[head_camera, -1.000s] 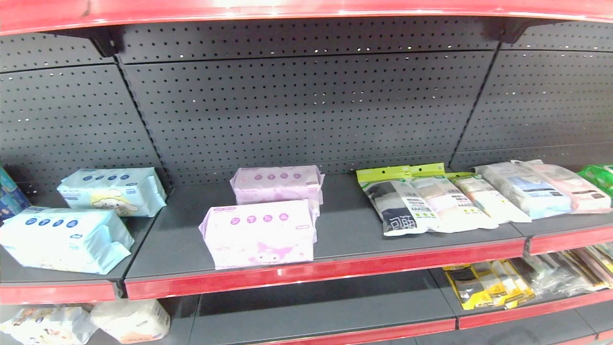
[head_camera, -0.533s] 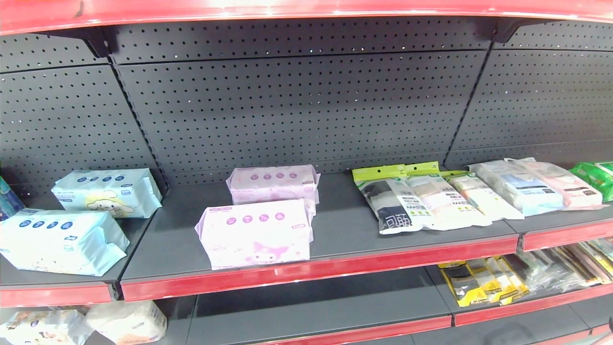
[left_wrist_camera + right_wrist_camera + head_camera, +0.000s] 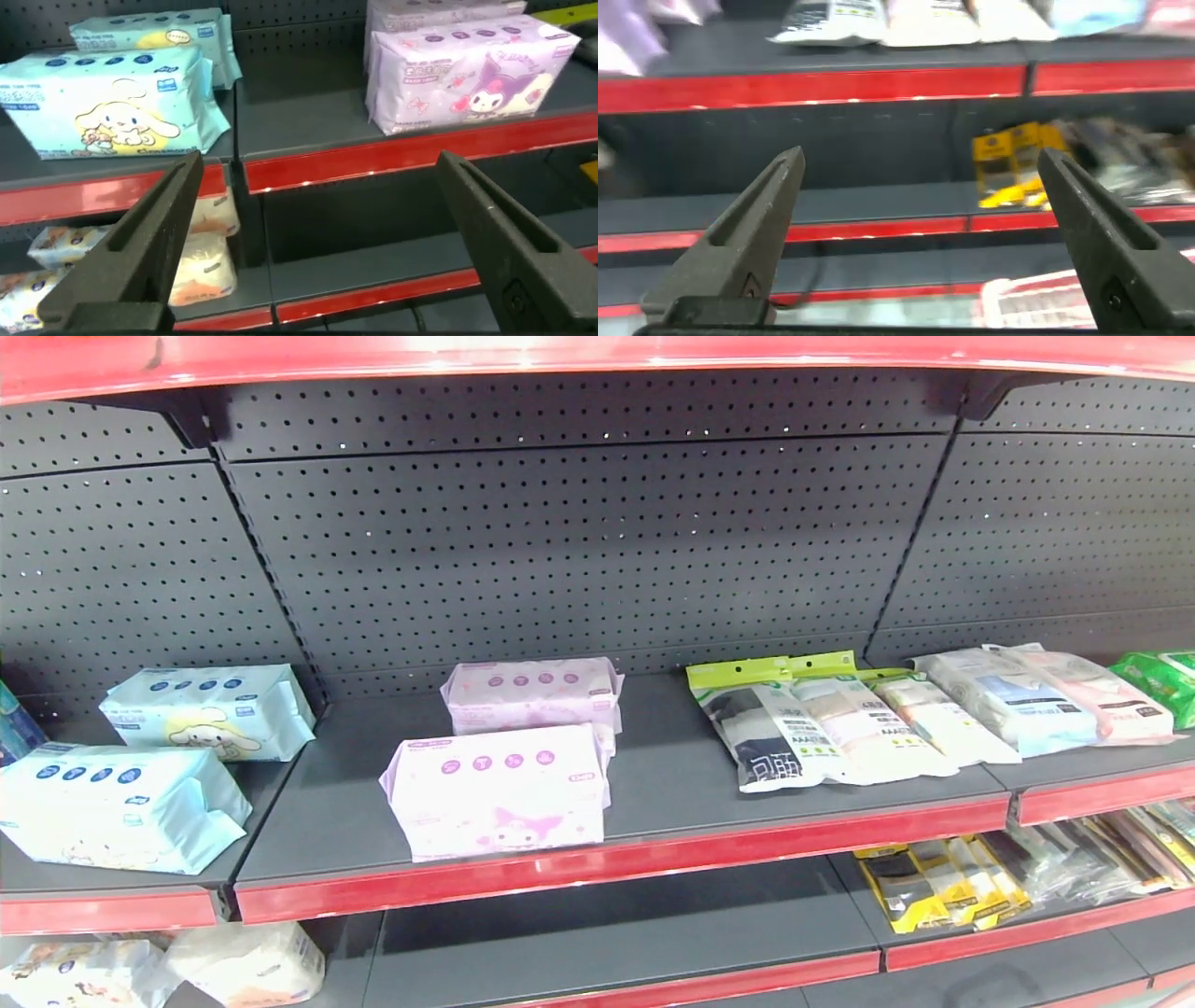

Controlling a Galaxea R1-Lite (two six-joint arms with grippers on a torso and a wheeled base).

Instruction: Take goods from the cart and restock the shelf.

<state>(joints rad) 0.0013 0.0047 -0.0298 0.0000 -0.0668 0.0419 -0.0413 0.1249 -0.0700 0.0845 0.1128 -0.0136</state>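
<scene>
The dark shelf with a red front edge carries two pink tissue packs, one behind the other, and two pale blue packs to their left. Flat bagged goods lie in a row to the right. My left gripper is open with nothing in it, in front of the shelf edge and lower than it, facing a blue pack and a pink pack. My right gripper is open with nothing held, facing the lower shelf level.
Between the pink packs and the bagged goods the shelf board is bare. The lower shelf holds yellow packs on the right and white packs on the left. Green packs sit at the far right. A pale blurred object lies low in the right wrist view.
The head view shifted a little to the right a second ago and has since held still. The goods on the shelf have not moved.
</scene>
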